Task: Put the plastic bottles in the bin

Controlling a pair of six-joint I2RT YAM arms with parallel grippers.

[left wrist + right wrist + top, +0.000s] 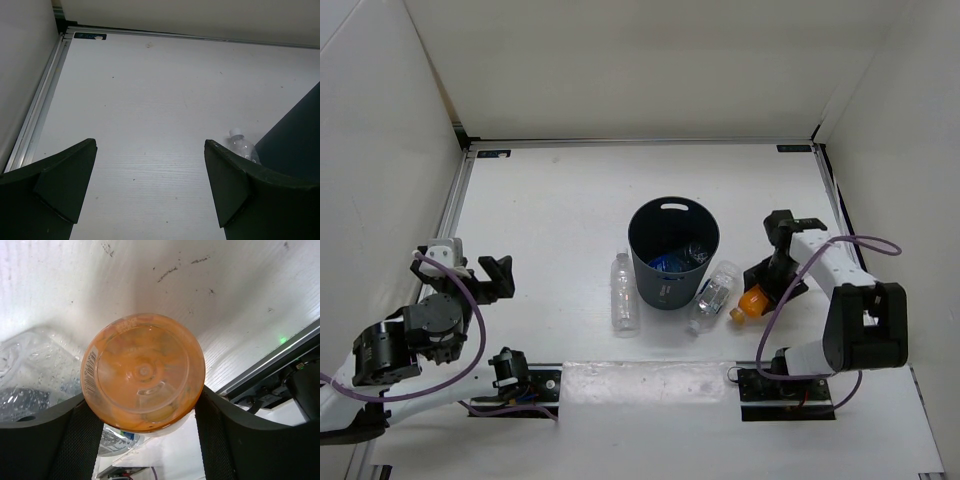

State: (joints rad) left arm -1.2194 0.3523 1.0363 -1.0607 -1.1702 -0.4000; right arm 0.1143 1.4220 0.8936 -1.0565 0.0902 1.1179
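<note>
The dark grey bin (660, 285) stands mid-table with a blue-labelled bottle (672, 263) inside it. One clear bottle (625, 293) lies just left of the bin. Another clear bottle (713, 295) lies against its right side. My right gripper (767, 283) is shut on the short orange bottle (753, 299), low over the table right of the bin. In the right wrist view the orange bottle's base (143, 372) fills the gap between the fingers (80, 435). My left gripper (470, 266) is open and empty at the far left; in its wrist view (150, 185) only bare table lies between the jaws.
White walls enclose the table on three sides. The left wrist view shows the left clear bottle (243, 146) and the bin wall (295, 135) at the right. The right wrist view shows the clear bottle (30, 375) beside the orange one and the table's metal front rail (270, 360).
</note>
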